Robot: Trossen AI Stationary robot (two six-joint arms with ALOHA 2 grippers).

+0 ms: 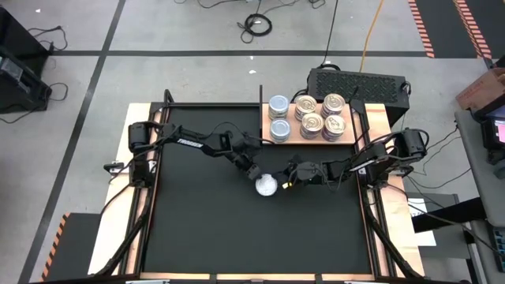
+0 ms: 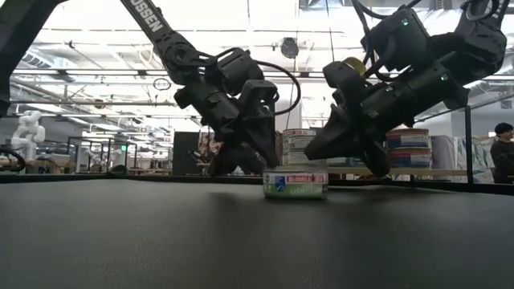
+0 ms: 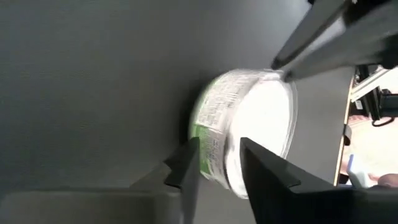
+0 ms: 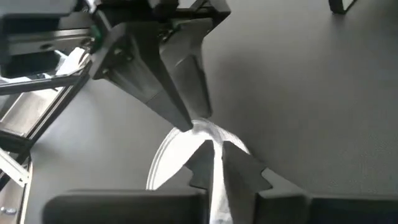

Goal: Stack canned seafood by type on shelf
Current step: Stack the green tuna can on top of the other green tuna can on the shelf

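One round flat tin with a plain pale top and a green-and-white label lies flat on the black mat, near its middle. My left gripper stands at its left side, open, one finger over the top face and the other beside the wall. My right gripper comes from the right, slightly open, its tips at the opposite rim. The wooden shelf at the far right carries two silvery-blue tins and several gold-topped ones. My left gripper stands astride the tin's rim, slanting down from the table's left; I cannot tell whether either finger touches it. My right gripper meets the tin's upper rim with its slightly parted fingertips, slanting down from the table's right. The tin rests flat on the mat.
A black perforated box stands behind the shelf. Metal frame rails run along the mat's sides. The black mat stretches wide toward the near edge. A person shows far off in the room at the right.
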